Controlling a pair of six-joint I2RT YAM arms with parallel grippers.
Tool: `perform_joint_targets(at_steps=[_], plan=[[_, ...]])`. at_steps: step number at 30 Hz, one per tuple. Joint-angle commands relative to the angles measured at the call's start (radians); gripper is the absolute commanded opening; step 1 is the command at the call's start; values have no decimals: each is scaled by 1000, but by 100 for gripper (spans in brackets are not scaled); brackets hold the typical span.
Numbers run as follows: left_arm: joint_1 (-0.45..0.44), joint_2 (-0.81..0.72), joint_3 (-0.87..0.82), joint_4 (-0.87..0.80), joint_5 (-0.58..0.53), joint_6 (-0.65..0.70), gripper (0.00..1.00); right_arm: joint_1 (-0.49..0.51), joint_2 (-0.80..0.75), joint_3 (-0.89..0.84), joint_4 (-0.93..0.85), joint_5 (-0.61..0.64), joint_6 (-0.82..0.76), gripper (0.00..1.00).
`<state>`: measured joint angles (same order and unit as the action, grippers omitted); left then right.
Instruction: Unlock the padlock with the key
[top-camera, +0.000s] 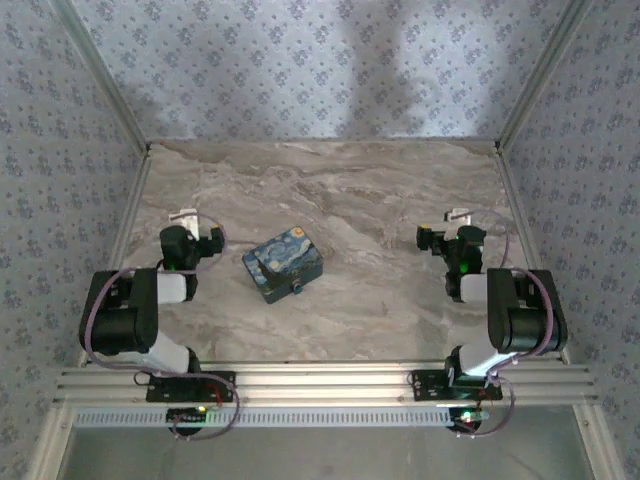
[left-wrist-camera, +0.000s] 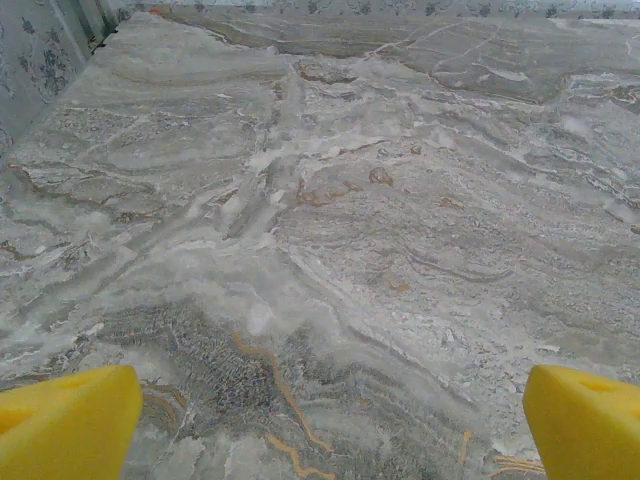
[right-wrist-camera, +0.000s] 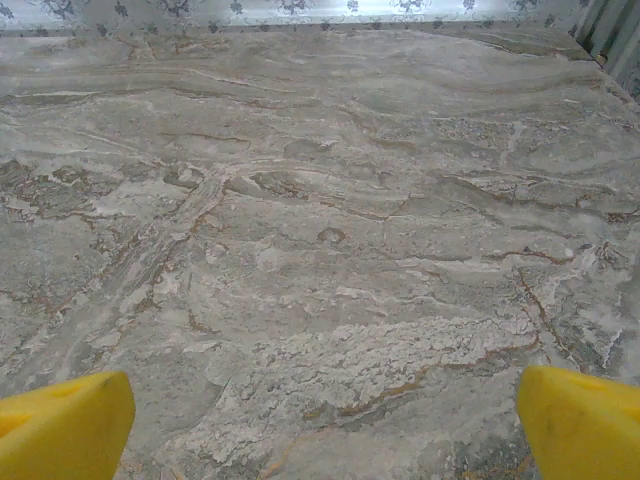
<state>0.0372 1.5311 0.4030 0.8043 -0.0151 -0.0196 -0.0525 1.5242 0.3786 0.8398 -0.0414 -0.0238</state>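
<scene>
Marble-patterned worktop (top-camera: 400, 190) spreads out ahead of both my arms in the top view. A blue box (top-camera: 283, 262) sits askew near its middle, a little toward the left edge. The padlock (top-camera: 297, 288) is the tiny dark piece on the box face turned toward the near edge. It is too small here for me to tell which way its long axis runs. My left fingers (top-camera: 185, 214) sit near the left edge and point at the far edge. The padlock lies to their right and a bit closer to the near edge. My right fingers (top-camera: 458, 215) are well apart from it, toward the right edge, so I judge the left arm the nearer one. Either arm would have to swing inward and back toward the near edge to face that side of the box.

From the left wrist, my yellow left fingers (left-wrist-camera: 65, 420) are spread wide with nothing between them, over bare stone running to the far left corner.

From the right wrist, my right fingers (right-wrist-camera: 60, 425) are spread just as wide and hold nothing, over bare stone running to the far edge.
</scene>
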Motion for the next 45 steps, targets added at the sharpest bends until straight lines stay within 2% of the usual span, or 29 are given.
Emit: perform_joint_targets(at_steps=[1,22,26,28,32,35,37,40,45], plan=[[-7,2,14,-1,5,-3,98,1,3,11,-15,9,4,100],[-7,2,11,4,4,-4,98,-1,2,10,-15,6,4,100],[-7,-58,-4,-11,-46,-24,98,-7,-32,-10,-3,16,20,100],[-8,-138,7,-92,-59,-27,98,-10,-91,-13,-53,40,29,100],[-10,-307,29,-233,-65,-47,98,-14,-228,47,-298,94,77,100],[-11,-437,135,-506,-110,-192,98,-13,-286,91,-451,134,165,100],[-10,-487,209,-658,-91,-284,98,-10,-319,136,-569,136,232,100],[-10,-545,280,-802,-30,-420,98,0,-372,189,-698,64,295,100],[-20,-616,332,-1000,116,-605,98,59,-473,233,-774,-144,341,100]])
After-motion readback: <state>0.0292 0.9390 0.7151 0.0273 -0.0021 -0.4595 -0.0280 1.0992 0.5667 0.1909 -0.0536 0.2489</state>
